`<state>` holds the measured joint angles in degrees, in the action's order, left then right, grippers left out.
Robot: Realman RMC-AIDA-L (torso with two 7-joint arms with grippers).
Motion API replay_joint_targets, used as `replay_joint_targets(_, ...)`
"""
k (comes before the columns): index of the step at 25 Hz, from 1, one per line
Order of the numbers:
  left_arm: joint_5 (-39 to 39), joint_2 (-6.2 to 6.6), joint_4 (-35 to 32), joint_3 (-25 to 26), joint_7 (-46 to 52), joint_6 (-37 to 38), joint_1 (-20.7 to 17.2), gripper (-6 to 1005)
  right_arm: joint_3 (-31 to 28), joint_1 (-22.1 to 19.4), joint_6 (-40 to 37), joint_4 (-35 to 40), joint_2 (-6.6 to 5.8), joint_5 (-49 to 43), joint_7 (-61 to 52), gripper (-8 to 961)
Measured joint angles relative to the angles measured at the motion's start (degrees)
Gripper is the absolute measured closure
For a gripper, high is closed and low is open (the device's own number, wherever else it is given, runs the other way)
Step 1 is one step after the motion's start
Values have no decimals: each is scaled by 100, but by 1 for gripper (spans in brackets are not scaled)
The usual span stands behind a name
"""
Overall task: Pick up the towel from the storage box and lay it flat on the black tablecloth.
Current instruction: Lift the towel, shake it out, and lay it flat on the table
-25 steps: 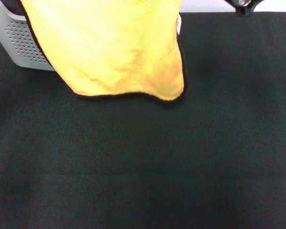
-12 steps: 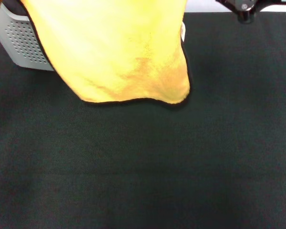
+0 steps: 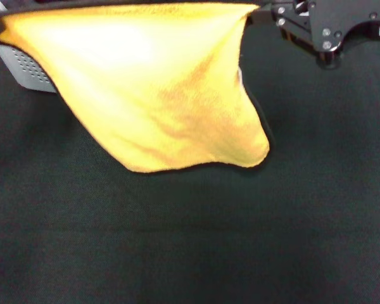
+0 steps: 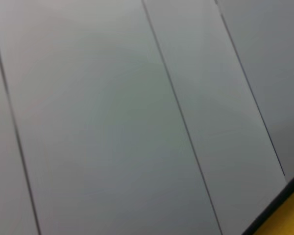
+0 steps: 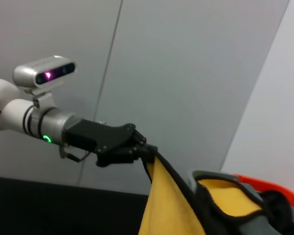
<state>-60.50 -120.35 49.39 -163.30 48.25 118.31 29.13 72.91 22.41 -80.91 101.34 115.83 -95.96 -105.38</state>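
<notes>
Lowered, towel (image 3: 158, 95) seemingly stretches between left tool (image 5: 142, 147) and right tool (image 3: 266, 12).

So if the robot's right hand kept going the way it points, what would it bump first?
Probably the soft yellow-orange plush towel, which the right hand pinches by a corner; further along that stretched edge, seemingly, the left hand.

Yellow towel (image 3: 152, 95) stretched aloft over black tablecloth (image 3: 240, 240), hiding storage box (image 3: 22, 66).

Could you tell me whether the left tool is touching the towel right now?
Touching. In the right wrist view, the left tool is shut on a top corner of the towel, which hangs from it.
</notes>
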Motion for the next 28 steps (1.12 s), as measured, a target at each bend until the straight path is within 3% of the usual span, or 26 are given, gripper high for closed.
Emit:
replay_joint_targets(9, -45, 28, 78, -12, 880, 44, -307, 983, 498, -479, -35, 428, 0, 297, -391, 946)
replay_joint_targets(16, 568, 37, 384, -14, 1898, 68, -351, 983, 429, -828, -338, 312, -31, 819, -467, 946)
replay_joint_targets(22, 1049, 65, 102, -10, 2168, -9, -291, 983, 277, -895, -417, -581, -38, 864, -292, 947)
replay_joint_targets(28, 2572, 106, -1120, 11, 956, -160, 524, 983, -253, -487, -423, -2307, -46, 850, 533, 947)
